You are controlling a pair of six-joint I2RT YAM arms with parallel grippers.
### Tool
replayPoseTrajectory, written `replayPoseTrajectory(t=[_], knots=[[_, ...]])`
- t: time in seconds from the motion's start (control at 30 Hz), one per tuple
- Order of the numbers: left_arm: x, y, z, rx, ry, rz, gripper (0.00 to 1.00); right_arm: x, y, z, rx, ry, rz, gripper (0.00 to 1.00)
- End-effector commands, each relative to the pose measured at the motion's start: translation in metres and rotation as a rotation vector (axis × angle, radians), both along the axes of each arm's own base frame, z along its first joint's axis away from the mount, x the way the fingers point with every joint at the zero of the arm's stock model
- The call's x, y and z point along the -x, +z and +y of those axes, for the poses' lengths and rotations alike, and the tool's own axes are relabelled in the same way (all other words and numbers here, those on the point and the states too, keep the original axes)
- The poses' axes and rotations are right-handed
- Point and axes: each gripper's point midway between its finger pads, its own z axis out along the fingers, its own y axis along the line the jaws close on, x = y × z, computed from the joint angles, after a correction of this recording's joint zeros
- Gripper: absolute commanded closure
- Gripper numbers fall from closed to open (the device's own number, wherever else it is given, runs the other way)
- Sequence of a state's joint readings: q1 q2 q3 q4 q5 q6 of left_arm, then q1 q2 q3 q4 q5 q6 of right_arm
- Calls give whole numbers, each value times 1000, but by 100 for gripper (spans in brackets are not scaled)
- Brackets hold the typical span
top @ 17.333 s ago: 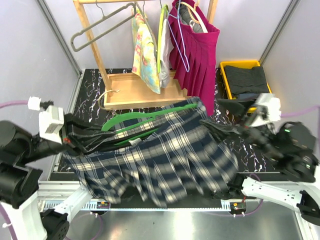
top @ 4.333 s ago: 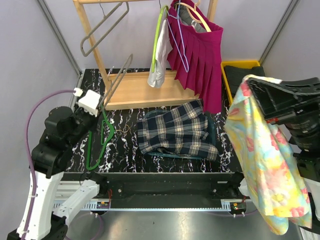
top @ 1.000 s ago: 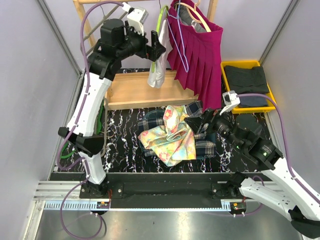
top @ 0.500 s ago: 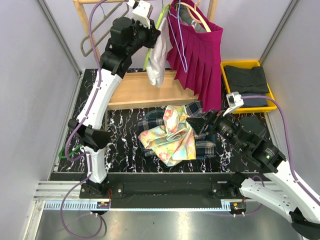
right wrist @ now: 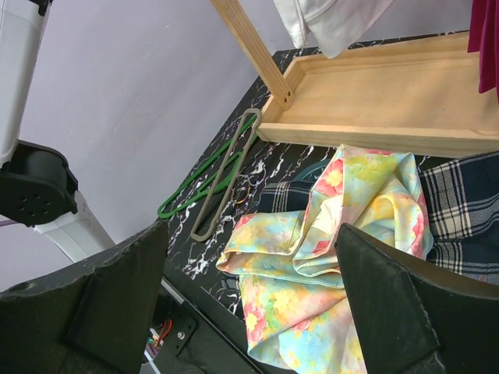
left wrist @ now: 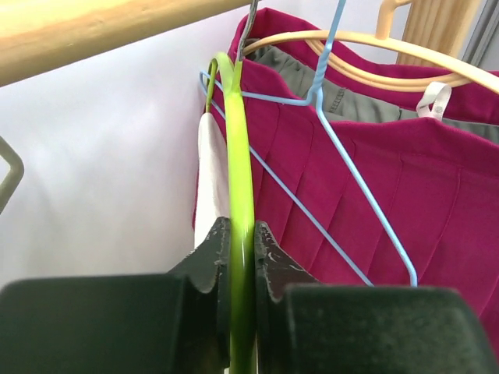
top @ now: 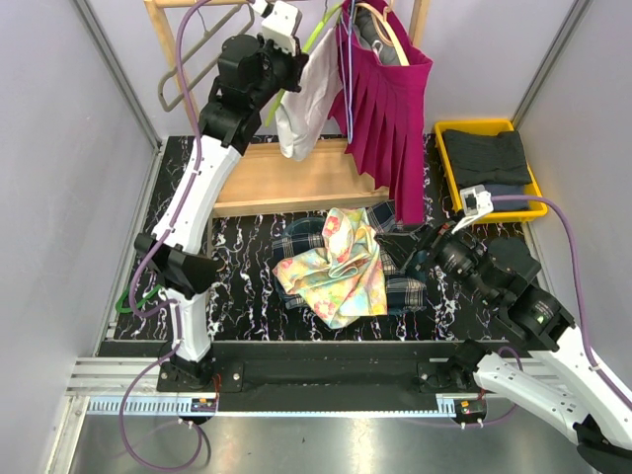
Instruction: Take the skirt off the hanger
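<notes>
A white skirt hangs on a lime-green hanger at the wooden rack. My left gripper is up at the rail and shut on that hanger. In the left wrist view the hanger runs straight between my fingers, with the white skirt behind it and my gripper clamped on it. A magenta pleated skirt hangs beside it on a wooden hanger. My right gripper is open and empty, well above the table; its view looks down on a floral skirt.
The floral skirt lies on a plaid skirt mid-table. The rack's wooden base stands behind. A green hanger and a grey hanger lie at the left. A yellow bin with dark clothes is at the right.
My left gripper has tilted the lime hanger, and the white skirt has swung left, away from the magenta skirt. My right arm has drawn back a little to the right.
</notes>
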State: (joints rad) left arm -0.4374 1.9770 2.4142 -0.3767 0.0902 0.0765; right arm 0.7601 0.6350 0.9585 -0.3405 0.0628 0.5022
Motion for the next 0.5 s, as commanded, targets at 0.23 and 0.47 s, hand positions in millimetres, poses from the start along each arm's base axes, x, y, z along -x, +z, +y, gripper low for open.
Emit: replayPoseTrajectory(t=[0.23, 0.47], knots=[[55, 111, 52, 13, 138, -325, 100, 1, 5, 9, -48, 36, -11, 7], [91, 148, 91, 76, 210, -388, 100, 4, 4, 11, -58, 54, -8, 8]])
